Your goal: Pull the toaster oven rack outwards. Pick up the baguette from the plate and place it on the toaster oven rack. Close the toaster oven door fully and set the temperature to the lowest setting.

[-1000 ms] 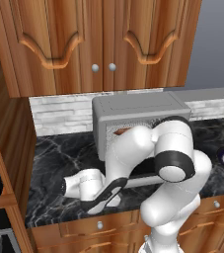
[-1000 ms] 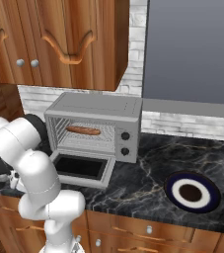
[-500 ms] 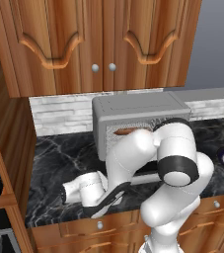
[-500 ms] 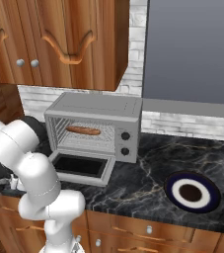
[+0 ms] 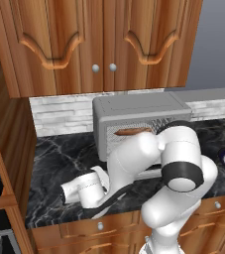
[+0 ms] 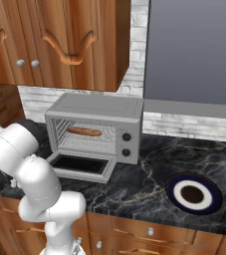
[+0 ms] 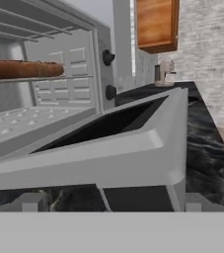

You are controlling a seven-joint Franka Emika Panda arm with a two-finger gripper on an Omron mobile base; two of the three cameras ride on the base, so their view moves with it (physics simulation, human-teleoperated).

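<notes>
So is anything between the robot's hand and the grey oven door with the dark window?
Nothing visible does. The open gripper sits right at the front edge of the lowered grey-framed, dark-glass toaster oven door.

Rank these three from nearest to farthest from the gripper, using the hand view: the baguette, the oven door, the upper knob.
1. The oven door, hanging open right in front of the gripper, low in the picture.
2. The baguette, on the rack inside the oven, upper left.
3. The upper knob, on the oven's panel beyond the cavity, top centre.
</notes>
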